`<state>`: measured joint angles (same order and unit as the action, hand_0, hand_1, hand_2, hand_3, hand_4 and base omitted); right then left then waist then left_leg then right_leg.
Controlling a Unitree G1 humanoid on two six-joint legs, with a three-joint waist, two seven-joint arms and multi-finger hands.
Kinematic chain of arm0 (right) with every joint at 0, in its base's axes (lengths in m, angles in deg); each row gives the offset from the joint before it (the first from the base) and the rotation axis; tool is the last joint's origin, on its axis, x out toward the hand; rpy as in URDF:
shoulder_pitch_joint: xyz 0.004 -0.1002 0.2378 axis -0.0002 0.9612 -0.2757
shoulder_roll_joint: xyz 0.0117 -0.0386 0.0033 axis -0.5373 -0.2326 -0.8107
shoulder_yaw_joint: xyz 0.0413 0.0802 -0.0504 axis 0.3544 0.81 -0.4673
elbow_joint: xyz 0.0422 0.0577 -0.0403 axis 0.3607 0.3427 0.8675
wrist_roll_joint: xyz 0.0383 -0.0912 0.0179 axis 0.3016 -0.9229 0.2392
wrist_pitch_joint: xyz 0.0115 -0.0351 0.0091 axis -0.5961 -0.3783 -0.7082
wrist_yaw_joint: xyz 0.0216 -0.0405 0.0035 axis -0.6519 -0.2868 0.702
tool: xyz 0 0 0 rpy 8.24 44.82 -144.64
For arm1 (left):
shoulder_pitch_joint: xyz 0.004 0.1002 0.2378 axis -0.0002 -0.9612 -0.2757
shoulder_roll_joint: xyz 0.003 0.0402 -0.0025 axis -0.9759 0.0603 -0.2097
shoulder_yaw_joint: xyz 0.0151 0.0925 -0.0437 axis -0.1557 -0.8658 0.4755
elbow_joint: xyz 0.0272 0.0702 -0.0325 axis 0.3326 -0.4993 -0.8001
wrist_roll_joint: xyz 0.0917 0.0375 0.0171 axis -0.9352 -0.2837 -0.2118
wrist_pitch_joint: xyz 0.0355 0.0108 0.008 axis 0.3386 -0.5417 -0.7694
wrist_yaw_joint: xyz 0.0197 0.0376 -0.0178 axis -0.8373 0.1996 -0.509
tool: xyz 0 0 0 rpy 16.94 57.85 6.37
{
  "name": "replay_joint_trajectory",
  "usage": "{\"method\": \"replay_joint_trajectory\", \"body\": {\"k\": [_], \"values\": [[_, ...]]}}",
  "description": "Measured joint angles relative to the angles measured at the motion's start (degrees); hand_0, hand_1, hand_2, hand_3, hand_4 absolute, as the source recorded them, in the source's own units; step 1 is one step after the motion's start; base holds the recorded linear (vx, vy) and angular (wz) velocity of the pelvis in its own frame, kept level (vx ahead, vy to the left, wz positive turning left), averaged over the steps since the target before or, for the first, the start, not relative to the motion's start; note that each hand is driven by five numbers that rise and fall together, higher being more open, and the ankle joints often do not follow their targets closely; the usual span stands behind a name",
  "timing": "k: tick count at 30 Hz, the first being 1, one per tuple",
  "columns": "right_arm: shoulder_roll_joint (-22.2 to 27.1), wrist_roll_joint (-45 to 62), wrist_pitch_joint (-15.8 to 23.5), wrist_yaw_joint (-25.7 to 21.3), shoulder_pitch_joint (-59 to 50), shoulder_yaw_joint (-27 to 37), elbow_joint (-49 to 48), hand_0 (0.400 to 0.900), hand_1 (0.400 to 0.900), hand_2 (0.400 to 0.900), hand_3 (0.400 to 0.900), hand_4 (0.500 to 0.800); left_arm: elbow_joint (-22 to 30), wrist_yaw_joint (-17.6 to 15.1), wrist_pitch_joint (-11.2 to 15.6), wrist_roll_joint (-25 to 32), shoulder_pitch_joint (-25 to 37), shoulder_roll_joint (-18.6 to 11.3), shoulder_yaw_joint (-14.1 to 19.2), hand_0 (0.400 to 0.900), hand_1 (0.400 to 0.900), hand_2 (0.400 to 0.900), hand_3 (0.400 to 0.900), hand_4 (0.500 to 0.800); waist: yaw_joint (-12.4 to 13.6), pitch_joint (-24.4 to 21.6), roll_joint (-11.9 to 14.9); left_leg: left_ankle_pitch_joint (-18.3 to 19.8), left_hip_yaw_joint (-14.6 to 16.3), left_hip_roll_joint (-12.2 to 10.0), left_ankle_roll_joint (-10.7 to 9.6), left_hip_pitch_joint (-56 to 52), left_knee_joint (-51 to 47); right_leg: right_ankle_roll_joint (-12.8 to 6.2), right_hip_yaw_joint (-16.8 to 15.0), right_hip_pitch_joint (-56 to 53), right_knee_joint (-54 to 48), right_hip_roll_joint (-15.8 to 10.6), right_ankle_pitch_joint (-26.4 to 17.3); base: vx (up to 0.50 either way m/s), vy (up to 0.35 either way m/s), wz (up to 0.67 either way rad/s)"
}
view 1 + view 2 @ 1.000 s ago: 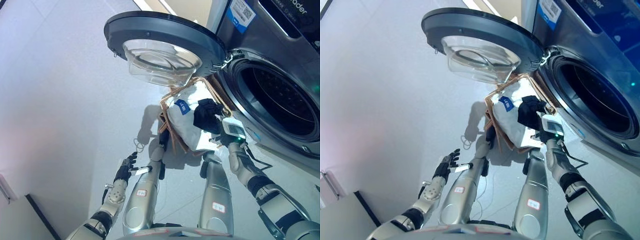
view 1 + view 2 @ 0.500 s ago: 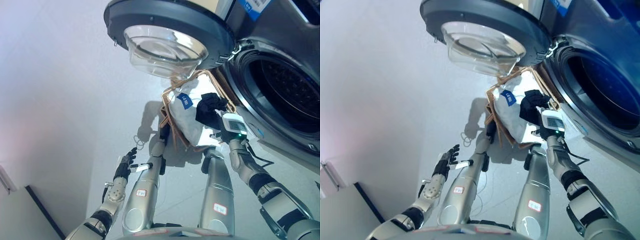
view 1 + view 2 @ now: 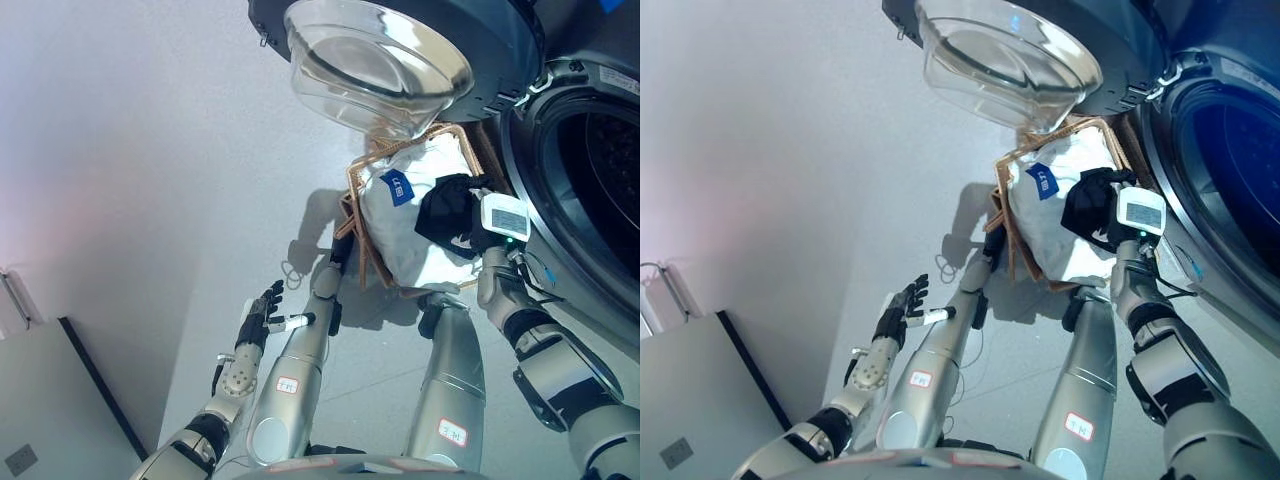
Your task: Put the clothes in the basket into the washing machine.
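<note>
Right hand point(image 3: 470, 232) fingers hidden in black garment point(image 3: 447, 208) atop brown wicker basket point(image 3: 362, 215); grasp cannot be told. Risk: garment snagging white cloth point(image 3: 405, 235).

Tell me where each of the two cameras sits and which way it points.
Left eye view: on the head, looking down at the wicker basket of white laundry beside the grey washing machine's open round door; both arms show.
Right eye view: slightly beside it, same aim.
Shared: left hand open over the floor, right hand at a black garment.
</note>
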<state>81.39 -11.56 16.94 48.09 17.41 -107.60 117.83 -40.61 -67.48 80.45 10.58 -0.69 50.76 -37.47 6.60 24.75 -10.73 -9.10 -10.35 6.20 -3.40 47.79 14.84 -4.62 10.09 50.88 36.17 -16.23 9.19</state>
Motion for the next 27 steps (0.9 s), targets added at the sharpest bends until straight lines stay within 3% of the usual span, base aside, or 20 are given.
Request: {"method": "replay_joint_trajectory", "body": {"k": [9,17,21,25,26,27], "values": [[-0.2,1.7,0.1,-1.4,0.8,0.1,1.9,0.900,0.900,0.900,0.900,0.800,0.5,0.0,1.3,0.0,0.0,0.0,-0.1,0.900,0.900,0.900,0.900,0.800,0.4,0.0,-0.3,0.0,-1.1,1.0,-0.4,2.6,1.2,0.55,-0.1,3.1,3.4,-1.0,2.1,0.00,0.023,0.11],[1.1,4.0,0.0,-2.6,-4.4,0.6,6.0,0.900,0.900,0.900,0.900,0.800,2.3,0.4,2.4,1.3,0.0,0.8,-0.6,0.900,0.900,0.900,0.900,0.800,1.8,0.0,-2.3,0.3,-1.2,1.9,-1.1,6.7,3.2,1.15,-0.7,8.0,7.5,-2.4,3.5,0.01,0.049,0.11],[2.9,4.9,-0.6,-2.7,-5.6,0.5,6.3,0.900,0.900,0.900,0.900,0.800,10.2,0.3,1.4,2.3,-2.8,-0.4,-1.7,0.900,0.900,0.900,0.900,0.800,3.3,-0.1,-3.2,0.4,-0.8,2.4,-1.3,8.8,4.5,1.15,-1.5,10.5,9.3,-2.8,3.8,0.05,0.069,-0.01],[2.6,4.9,-1.1,-3.4,-5.7,0.5,7.1,0.900,0.900,0.900,0.900,0.800,9.8,0.4,0.9,4.3,-4.5,-0.9,-1.8,0.900,0.900,0.900,0.900,0.800,3.4,-0.1,-4.4,0.7,-0.8,2.8,-1.2,9.9,5.7,1.05,-1.8,11.2,9.8,-3.1,4.0,0.03,0.014,-0.08],[2.5,4.9,-1.4,-3.4,-6.0,0.4,7.3,0.843,0.843,0.843,0.843,0.766,9.6,0.4,0.9,4.5,-4.6,-1.1,-1.8,0.900,0.900,0.900,0.900,0.800,3.5,-0.1,-4.4,0.9,-0.8,2.8,-1.1,10.1,6.1,1.05,-1.8,11.4,9.8,-3.0,4.0,0.00,0.000,0.00],[2.5,4.9,-1.8,-3.4,-6.2,0.4,7.6,0.537,0.537,0.537,0.537,0.582,9.4,0.4,0.5,4.5,-4.6,-1.3,-1.8,0.900,0.900,0.900,0.900,0.800,3.7,-0.1,-4.4,0.9,-0.8,2.8,-1.1,10.1,6.1,1.04,-1.8,11.4,9.8,-3.0,4.0,0.00,0.008,-0.03]]}}
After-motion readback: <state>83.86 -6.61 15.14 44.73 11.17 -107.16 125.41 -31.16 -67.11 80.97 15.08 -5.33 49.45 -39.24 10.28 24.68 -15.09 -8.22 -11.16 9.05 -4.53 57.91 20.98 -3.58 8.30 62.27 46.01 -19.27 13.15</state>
